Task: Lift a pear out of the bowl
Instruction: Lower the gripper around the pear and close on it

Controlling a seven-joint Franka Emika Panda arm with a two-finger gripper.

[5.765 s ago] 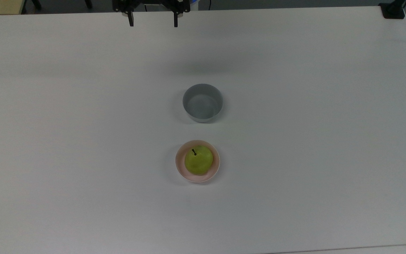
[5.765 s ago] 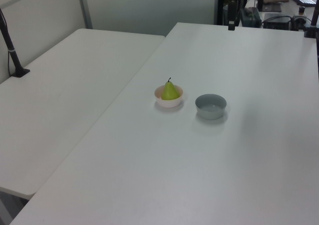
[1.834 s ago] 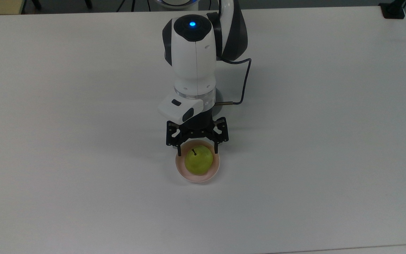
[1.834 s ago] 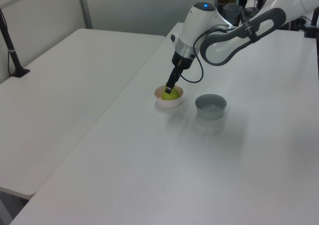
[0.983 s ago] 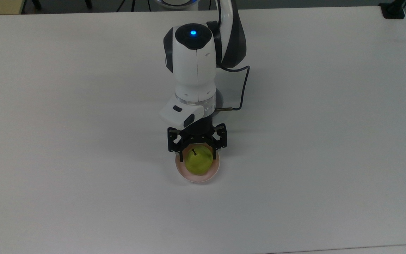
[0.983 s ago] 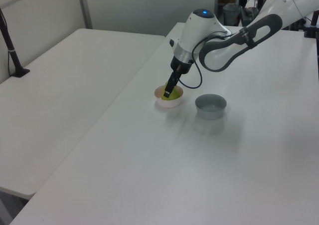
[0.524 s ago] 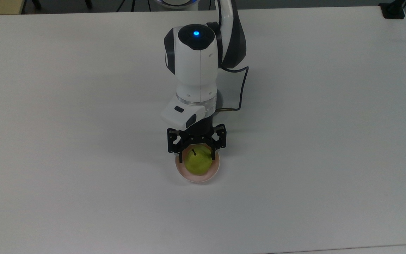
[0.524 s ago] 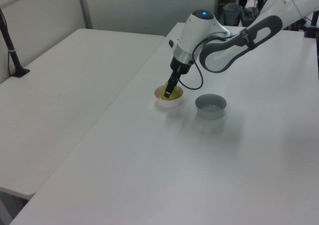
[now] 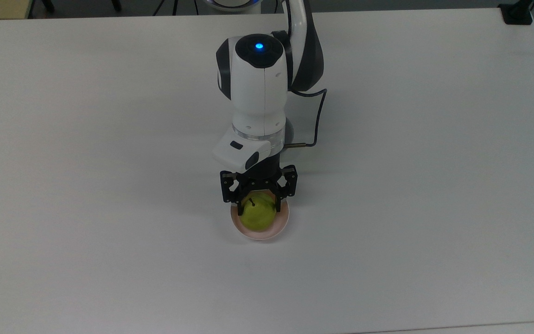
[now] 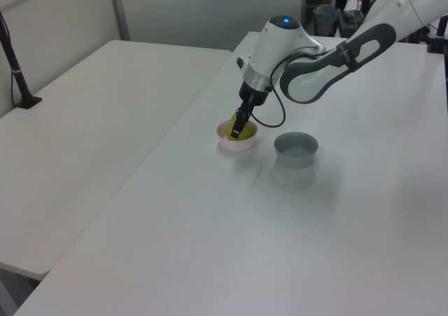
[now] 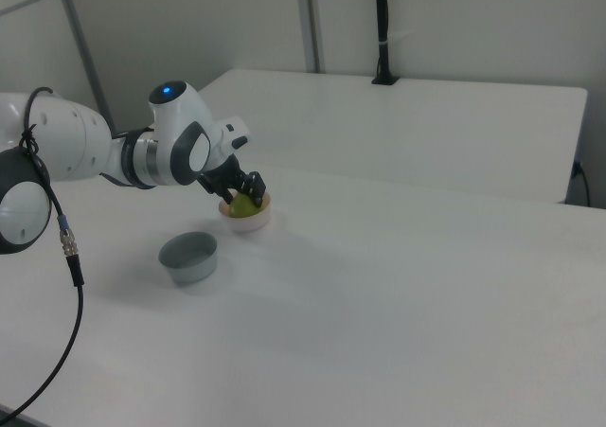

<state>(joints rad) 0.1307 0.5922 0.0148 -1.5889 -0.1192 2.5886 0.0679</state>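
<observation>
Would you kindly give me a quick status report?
Gripper closing on pear. Pear not lifted, sits in pink bowl. Grey bowl stands apart, not obstructing.

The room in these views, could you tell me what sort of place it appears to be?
Probably a robotics lab or test room: a white robot arm works over plain white tables, black camera posts are clamped at the table edges, and grey partition walls stand behind.

Pear [image 9: 258,216]: yellow-green, short dark stem. Bowl [image 9: 260,233]: pale pink, plain. Second bowl [image 10: 296,149]: grey-blue, no pattern. Gripper [image 9: 257,200]: black. Arm [image 9: 257,88]: white shells, dark grey-black joints, glowing blue light on top; black cable [image 9: 318,116] alongside. Table [image 9: 434,185]: plain white. Post [image 11: 382,29]: black.
</observation>
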